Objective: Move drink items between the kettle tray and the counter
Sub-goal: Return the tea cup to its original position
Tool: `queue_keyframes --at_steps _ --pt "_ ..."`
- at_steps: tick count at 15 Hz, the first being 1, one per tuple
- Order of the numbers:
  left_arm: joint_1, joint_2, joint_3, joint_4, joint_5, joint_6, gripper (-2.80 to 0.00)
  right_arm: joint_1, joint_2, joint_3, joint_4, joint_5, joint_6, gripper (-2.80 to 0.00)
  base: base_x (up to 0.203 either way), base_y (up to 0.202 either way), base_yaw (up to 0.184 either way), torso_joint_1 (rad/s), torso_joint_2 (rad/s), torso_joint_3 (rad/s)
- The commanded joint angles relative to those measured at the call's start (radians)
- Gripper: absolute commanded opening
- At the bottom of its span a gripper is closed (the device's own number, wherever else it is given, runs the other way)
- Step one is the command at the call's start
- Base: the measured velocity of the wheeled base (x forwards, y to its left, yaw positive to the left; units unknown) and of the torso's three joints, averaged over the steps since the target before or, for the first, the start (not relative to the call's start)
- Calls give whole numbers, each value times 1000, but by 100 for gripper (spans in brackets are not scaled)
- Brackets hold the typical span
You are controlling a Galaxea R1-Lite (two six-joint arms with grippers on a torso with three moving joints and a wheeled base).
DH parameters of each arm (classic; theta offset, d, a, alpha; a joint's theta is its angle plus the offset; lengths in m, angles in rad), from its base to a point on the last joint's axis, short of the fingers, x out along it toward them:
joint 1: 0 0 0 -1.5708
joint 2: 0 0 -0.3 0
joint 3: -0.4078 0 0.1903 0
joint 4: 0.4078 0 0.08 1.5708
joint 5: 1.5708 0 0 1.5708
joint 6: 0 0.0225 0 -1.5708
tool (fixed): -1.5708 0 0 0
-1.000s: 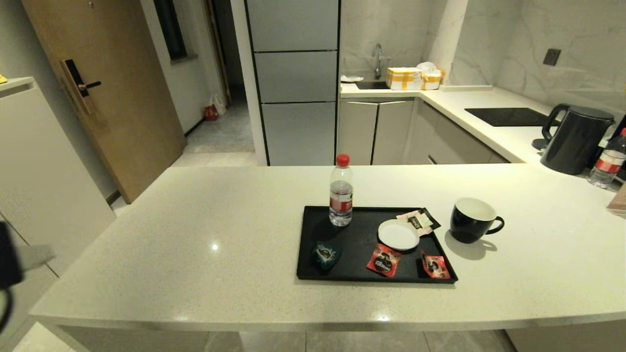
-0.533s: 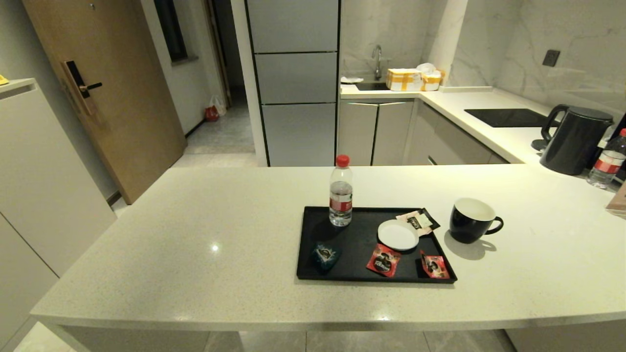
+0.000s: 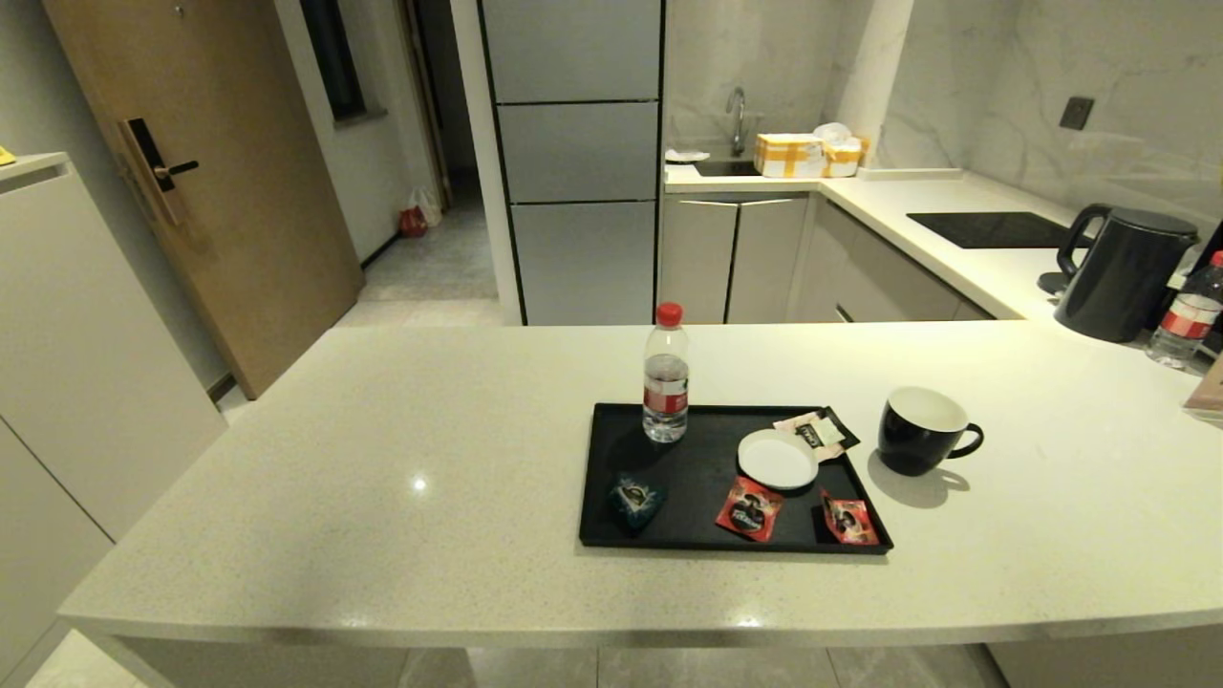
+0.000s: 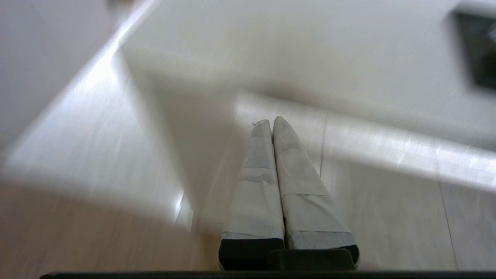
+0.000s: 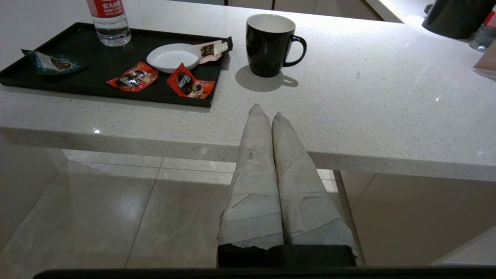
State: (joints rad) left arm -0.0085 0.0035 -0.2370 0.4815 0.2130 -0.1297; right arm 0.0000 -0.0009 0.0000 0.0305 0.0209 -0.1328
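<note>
The right gripper point(image 5: 267, 112) hangs above the level of the counter point(image 3: 382, 459), just off its near edge, with its taped fingers point(image 5: 254, 155) pressed together and holding nothing. Ahead of it and slightly to its right, well beyond the fingertips, the mug point(image 5: 270, 44) stands upright on the counter, white inside showing, handle turned to the right. The mug sits just beside the right end of the tray point(image 5: 77, 83), off it and not touching.

The tray lies ahead of the gripper and to its left. The teal sachet point(image 5: 50, 62) lies flat at the tray's left end, the thing farthest from the gripper on the near side. Two red sachets point(image 5: 133, 77) lie along the tray's near rim, the right one closest to the gripper. Behind them a small white dish point(image 5: 173, 58) rests on the tray, and a pale sachet point(image 5: 214, 48) pokes out from behind it over the far right corner. A water bottle point(image 5: 108, 21) stands upright at the tray's far rim.

The left gripper point(image 4: 271, 120) is out of the head view; its own camera shows it higher than the counter, off its near edge by the left end, above the tiled floor point(image 4: 387, 217), fingers pressed together and empty.

A dark kettle point(image 3: 1123, 272) and a second bottle point(image 3: 1185, 315) stand far off to the right.
</note>
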Motion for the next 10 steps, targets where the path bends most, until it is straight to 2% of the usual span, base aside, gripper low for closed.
queue_keyframes --at_steps 1,2,3,5,6,7,10 --pt "2 -3 173 -516 -33 48 -280 0 -1 3 0 1 -1 -280 0 0 0 0 0 0" --pt "2 -3 218 -614 -71 70 -280 0 -1 3 0 1 -1 -280 0 0 0 0 0 0" --pt "3 -2 229 -637 -120 115 -280 0 -1 3 0 1 -1 -280 0 0 0 0 0 0" --pt "4 -1 228 -476 -218 201 -280 0 -1 3 0 1 -1 -280 0 0 0 0 0 0" --pt "4 -3 213 -424 -235 197 -280 0 -1 3 0 1 -1 -280 0 0 0 0 0 0" --pt "4 -3 197 -382 -235 163 -280 0 -1 3 0 1 -1 -280 0 0 0 0 0 0" --pt "2 -3 197 -380 -231 150 -280 0 -1 3 0 1 -1 -280 0 0 0 0 0 0"
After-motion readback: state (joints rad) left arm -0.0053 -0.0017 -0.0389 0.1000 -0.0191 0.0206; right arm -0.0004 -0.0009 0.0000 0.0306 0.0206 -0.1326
